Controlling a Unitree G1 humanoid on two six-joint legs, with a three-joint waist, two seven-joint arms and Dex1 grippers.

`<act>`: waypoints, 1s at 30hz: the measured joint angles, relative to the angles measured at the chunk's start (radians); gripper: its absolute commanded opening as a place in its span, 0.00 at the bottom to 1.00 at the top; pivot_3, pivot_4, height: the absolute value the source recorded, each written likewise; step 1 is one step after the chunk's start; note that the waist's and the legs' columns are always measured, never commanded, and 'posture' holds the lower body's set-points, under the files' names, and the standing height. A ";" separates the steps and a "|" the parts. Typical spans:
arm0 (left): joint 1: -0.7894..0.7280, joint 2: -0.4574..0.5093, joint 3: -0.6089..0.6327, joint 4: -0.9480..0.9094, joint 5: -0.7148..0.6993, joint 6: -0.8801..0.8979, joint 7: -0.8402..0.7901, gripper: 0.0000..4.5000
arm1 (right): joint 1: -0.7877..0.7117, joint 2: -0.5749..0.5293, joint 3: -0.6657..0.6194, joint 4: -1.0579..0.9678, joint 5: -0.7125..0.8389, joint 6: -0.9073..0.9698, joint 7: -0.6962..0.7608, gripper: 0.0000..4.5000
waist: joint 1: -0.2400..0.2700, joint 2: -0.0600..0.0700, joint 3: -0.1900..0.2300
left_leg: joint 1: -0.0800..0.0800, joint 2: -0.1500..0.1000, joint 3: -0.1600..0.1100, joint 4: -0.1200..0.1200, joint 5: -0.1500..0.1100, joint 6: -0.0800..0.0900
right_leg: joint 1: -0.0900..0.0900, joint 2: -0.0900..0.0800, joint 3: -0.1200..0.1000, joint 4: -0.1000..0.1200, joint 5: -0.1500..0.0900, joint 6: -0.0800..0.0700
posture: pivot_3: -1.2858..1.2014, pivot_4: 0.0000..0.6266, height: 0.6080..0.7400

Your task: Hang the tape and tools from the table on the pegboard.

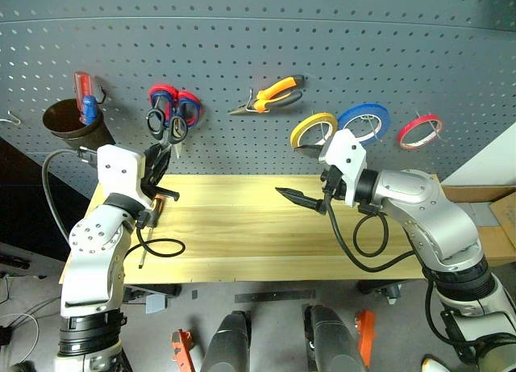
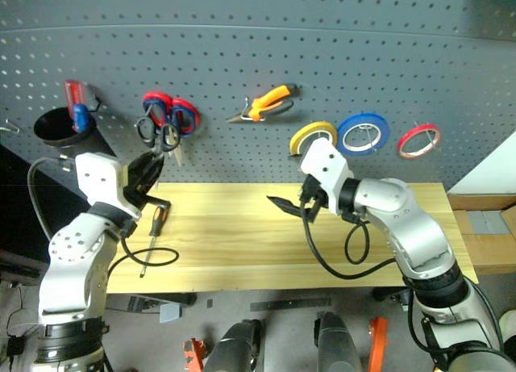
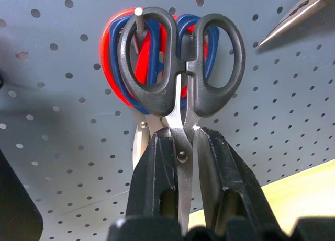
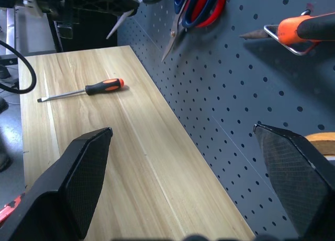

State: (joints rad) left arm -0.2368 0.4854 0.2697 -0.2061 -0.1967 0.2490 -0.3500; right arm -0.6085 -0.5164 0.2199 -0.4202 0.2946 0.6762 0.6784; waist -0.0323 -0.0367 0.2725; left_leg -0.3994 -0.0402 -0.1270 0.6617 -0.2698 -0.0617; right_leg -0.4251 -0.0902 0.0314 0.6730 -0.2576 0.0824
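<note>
The left end effector [image 3: 180,162] pinches the black-handled scissors [image 3: 180,68] near the pivot, long axis upright, loops up and one loop over a pegboard [image 1: 242,57] hook. The screwdriver [image 4: 86,89] lies flat on the desk [image 1: 242,227] just beside the left arm, handle toward the pegboard. The right end effector [image 4: 183,183], spread wide and empty, hovers well apart.

Light: bright, even, soft shadows under the tools on the pegboard [image 1: 242,41].
Distortion: pegboard rows bowed near edges.
Focus: mostly sharp.
</note>
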 measured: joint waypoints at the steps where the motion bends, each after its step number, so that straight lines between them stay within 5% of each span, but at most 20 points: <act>1: -0.010 -0.001 -0.002 0.015 0.007 -0.002 0.010 0.13 | -0.001 0.009 0.000 0.000 -0.001 0.000 -0.005 1.00 | 0.000 0.000 0.000 | 0.000 0.000 0.000 0.000 0.000 0.000 | 0.000 0.000 0.000 0.000 0.000 0.000 | 0.50 0.37 1.00; 12: -0.011 -0.038 -0.009 0.049 0.007 0.005 0.034 0.98 | -0.016 0.089 0.002 -0.011 -0.008 -0.107 -0.024 1.00 | -0.002 0.000 0.000 | 0.000 0.000 0.000 0.000 0.000 0.000 | 0.000 0.000 0.000 0.000 0.000 0.000 | 0.50 0.36 1.00; 21: 0.130 -0.034 0.008 0.092 0.000 0.200 0.056 0.99 | 0.002 0.088 0.022 -0.016 -0.020 -0.120 -0.022 1.00 | -0.015 0.000 0.000 | 0.000 0.000 -0.001 0.000 0.000 0.000 | 0.000 0.000 0.000 0.001 0.000 0.000 | 0.50 0.38 1.00; 30: 0.005 0.074 0.065 0.396 -0.046 0.361 0.014 0.99 | -0.011 0.184 0.109 -0.032 -0.050 0.160 -0.150 1.00 | -0.025 0.000 0.000 | 0.001 0.000 -0.004 0.001 0.000 0.000 | 0.000 0.000 -0.003 0.005 0.000 0.000 | 0.49 0.45 1.00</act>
State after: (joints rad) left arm -0.2316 0.5598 0.3348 0.1899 -0.2425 0.6099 -0.3364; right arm -0.6198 -0.3320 0.3291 -0.4519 0.2450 0.8362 0.5284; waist -0.0570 -0.0362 0.2728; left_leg -0.3987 -0.0403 -0.1310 0.6628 -0.2694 -0.0622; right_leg -0.4255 -0.0899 0.0287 0.6781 -0.2575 0.0820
